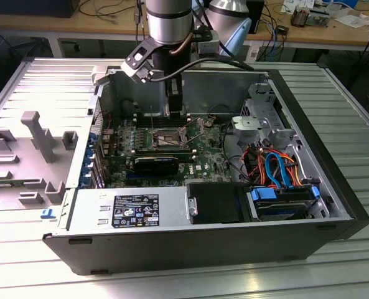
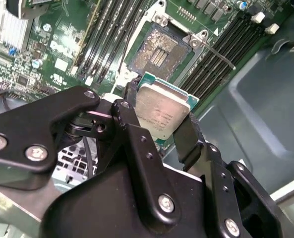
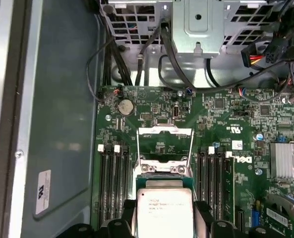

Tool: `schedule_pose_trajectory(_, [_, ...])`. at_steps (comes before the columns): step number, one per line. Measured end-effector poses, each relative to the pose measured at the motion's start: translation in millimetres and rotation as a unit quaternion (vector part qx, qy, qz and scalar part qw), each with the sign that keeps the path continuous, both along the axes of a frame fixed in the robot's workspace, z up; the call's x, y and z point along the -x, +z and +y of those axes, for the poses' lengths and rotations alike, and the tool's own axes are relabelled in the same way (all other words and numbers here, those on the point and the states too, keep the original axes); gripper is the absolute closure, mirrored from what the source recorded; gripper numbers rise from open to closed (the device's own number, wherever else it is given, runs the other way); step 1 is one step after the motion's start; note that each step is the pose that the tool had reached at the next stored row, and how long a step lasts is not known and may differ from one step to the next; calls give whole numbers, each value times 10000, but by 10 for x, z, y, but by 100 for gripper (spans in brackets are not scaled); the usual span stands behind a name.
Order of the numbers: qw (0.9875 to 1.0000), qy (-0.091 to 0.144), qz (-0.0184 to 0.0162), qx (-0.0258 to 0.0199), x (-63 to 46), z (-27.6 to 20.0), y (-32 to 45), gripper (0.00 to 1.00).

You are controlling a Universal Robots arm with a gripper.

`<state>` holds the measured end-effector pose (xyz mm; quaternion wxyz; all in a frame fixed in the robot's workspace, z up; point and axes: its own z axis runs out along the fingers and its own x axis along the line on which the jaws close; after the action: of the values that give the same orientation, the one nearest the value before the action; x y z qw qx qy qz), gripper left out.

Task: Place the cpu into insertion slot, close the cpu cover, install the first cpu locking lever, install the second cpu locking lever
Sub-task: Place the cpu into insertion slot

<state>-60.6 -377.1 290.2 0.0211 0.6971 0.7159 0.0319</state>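
Dull silver-grey top on the cpu (image 2: 161, 111), green trim at its edge. The gripper (image 2: 159, 119) is matte black. The insertion slot (image 2: 159, 47) shows speckled tan on dark, the board (image 3: 221, 114) is green, and the cables (image 1: 272, 171) are orange and blue.

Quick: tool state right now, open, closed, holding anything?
Tool: closed on the small flat square cpu with a silver-grey metal top.

First wrist view: the small silver-grey square cpu (image 3: 165, 215) is cut off at the picture's edge. Second wrist view: black gripper fingers (image 2: 189, 136) cover two of its sides, and it hides one corner of the dark square insertion slot (image 2: 159, 49). Exterior view: the black gripper (image 1: 177, 115) has tips too small to tell apart.
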Motion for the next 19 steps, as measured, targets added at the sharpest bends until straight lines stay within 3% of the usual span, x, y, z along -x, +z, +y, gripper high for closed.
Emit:
schedule_pose_trajectory(13, [10000,44,0,-1,112,-7,-268,46])
schedule_pose_trajectory(19, [10000,42,0,-18,121,-57,-407,46])
